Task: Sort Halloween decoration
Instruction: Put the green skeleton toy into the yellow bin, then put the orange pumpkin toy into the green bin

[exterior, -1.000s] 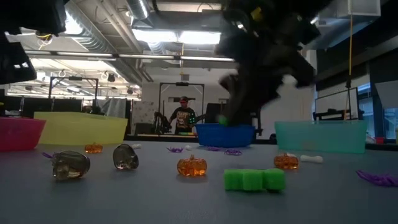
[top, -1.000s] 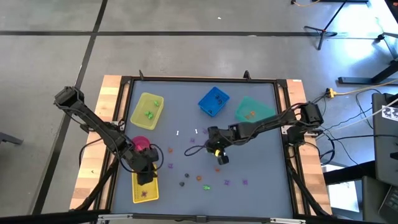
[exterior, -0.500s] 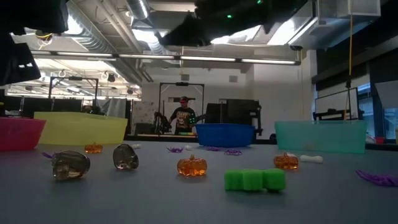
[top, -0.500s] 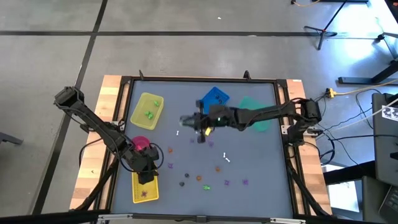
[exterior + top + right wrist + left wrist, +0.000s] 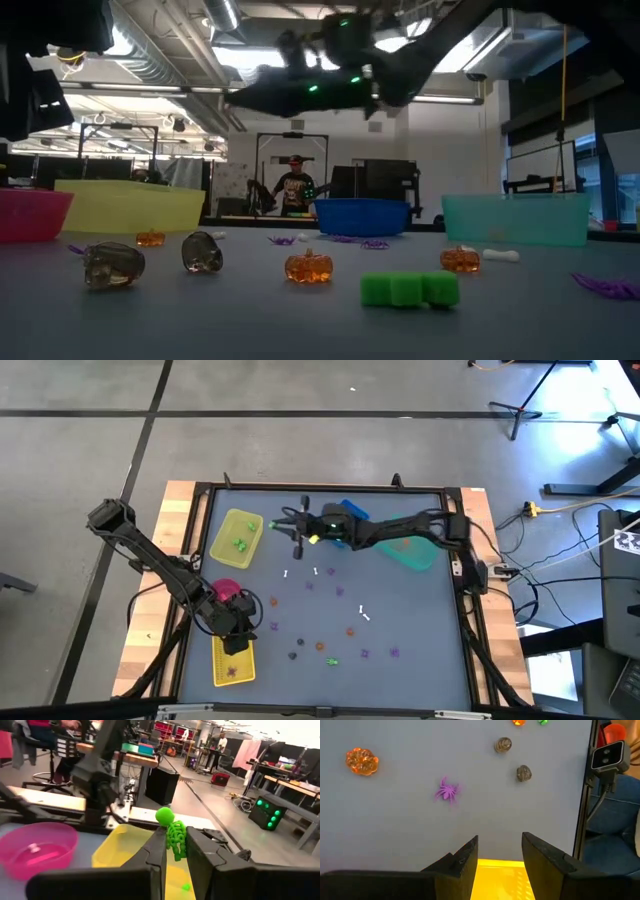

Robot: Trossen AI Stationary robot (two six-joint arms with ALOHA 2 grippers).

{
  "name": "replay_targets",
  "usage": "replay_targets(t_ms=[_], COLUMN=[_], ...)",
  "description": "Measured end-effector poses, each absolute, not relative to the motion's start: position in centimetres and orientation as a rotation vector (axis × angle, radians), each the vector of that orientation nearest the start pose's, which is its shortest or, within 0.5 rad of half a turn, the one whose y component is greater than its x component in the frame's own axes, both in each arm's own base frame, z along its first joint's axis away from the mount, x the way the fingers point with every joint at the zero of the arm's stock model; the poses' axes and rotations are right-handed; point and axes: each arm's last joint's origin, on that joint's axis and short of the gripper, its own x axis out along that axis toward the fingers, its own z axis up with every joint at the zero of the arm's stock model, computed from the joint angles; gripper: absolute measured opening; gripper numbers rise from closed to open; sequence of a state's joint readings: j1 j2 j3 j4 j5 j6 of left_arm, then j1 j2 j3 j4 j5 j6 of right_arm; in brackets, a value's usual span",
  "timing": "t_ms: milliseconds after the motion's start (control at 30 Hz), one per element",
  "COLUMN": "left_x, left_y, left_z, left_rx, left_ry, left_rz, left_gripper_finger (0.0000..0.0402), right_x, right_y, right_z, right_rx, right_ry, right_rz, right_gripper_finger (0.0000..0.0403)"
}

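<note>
The table [image 5: 420, 620] carries bins along its far and left edges; the far yellow bin [image 5: 237, 538] near the far-left corner already has green pieces in it, the near yellow bin [image 5: 233, 662] a purple one. Judging by this, sorting is partly done.

Most of the Halloween decoration [image 5: 320, 646] lies loose across the middle and near part, with open room around it.

The right gripper [image 5: 297, 530], raised just beside the far yellow bin, pinches a green skeleton [image 5: 173, 836]. The left gripper [image 5: 498, 854] waits over the near yellow bin, fingers parted, empty.
</note>
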State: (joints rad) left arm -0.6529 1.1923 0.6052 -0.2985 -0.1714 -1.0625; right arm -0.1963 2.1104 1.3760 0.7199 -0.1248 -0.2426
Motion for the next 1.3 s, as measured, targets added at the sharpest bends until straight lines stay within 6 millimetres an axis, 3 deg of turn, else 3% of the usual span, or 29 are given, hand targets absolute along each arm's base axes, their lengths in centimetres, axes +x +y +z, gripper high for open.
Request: replay_targets(t_ms=[300,533,767,1100,1300], left_x=[17.8,17.9,17.9,17.9,17.9], left_y=[-13.0,-12.9,-12.9,-12.9,-12.9], left_z=[18.9,18.9,18.9,18.9,18.9], left_rx=[-0.624,-0.619,-0.619,-0.618,-0.618], left_ry=[0.94,0.925,0.924,0.924,0.924], left_rz=[0.033,0.046,0.047,0.048,0.048], left_gripper_finger=[0.0137,0.0137,0.0137,0.0137,0.0137], right_x=[52.5,54.9,55.3,55.2,55.2], right_y=[-10.6,-11.0,-11.1,-11.1,-11.2], right_z=[19.3,17.6,16.1,15.7,15.7], right_rx=[-0.23,-0.227,-0.221,-0.217,-0.217], right_ry=[0.079,0.097,0.135,0.183,0.184], right_rz=[-0.071,-0.069,-0.064,-0.09,-0.095], right_gripper_finger=[0.0053,0.0053,0.006,0.0168,0.0194])
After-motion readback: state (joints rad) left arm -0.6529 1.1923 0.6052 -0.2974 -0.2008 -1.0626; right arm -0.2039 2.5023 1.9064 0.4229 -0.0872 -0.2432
